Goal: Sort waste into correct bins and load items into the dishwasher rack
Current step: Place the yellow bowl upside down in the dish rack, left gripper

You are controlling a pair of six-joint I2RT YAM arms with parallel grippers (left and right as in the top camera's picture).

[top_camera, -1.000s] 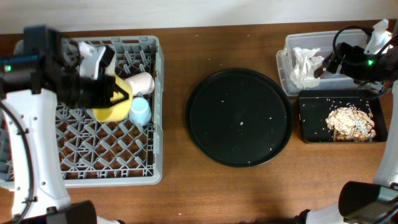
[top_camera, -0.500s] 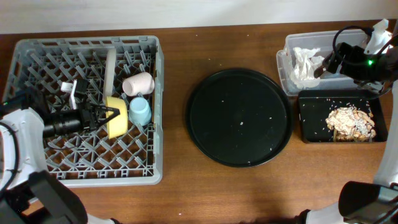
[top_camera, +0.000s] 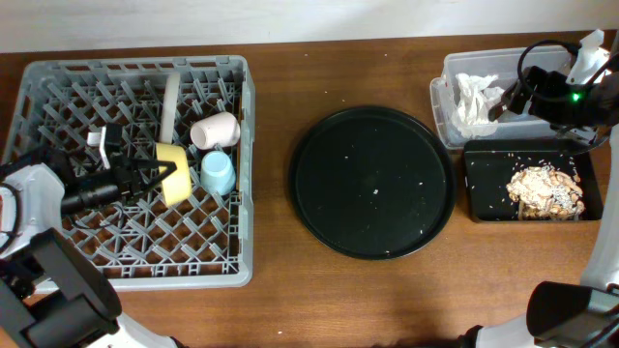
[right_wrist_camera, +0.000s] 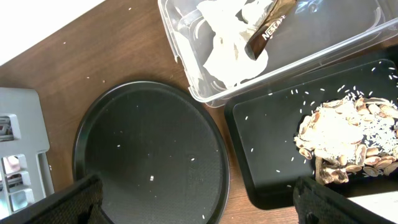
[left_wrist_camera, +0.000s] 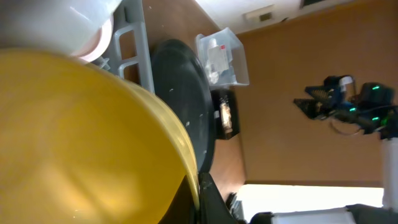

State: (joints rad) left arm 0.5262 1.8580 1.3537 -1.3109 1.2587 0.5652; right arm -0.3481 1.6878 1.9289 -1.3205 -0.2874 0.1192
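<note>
The left claw [top_camera: 155, 175] lies low and sideways inside the rack [top_camera: 145, 275], clenched on the rim of the yellow bowl [top_camera: 176, 176]. The bowl stands on edge among the pegs. From the left wrist camera the bowl fills most of the left half of the view, with one dark finger showing at its lower edge. Just beside the bowl, on the side away from the claw, sits the blue cup [top_camera: 217, 174]. The pink cup [top_camera: 215, 129] lies on its side just behind it. The white plate [top_camera: 170, 101] stands upright in a slot behind the bowl.

The right claw [right_wrist_camera: 196, 193] hangs above the clear tub [top_camera: 464, 60] at the far right corner of the table [top_camera: 290, 290]. Its fingers are spread wide, with nothing between them. In the tub lies the crumpled tissue [top_camera: 474, 101], and the wrist view shows the brown wrapper [right_wrist_camera: 268, 25] resting against it. The shallow black tray [top_camera: 484, 198] sits against the tub's near side. It holds a heap of tan food scraps [top_camera: 545, 188] with pale bits scattered round it. Between the rack and these two bins sits the round black tray [top_camera: 372, 182], dotted with a few pale specks.
</note>
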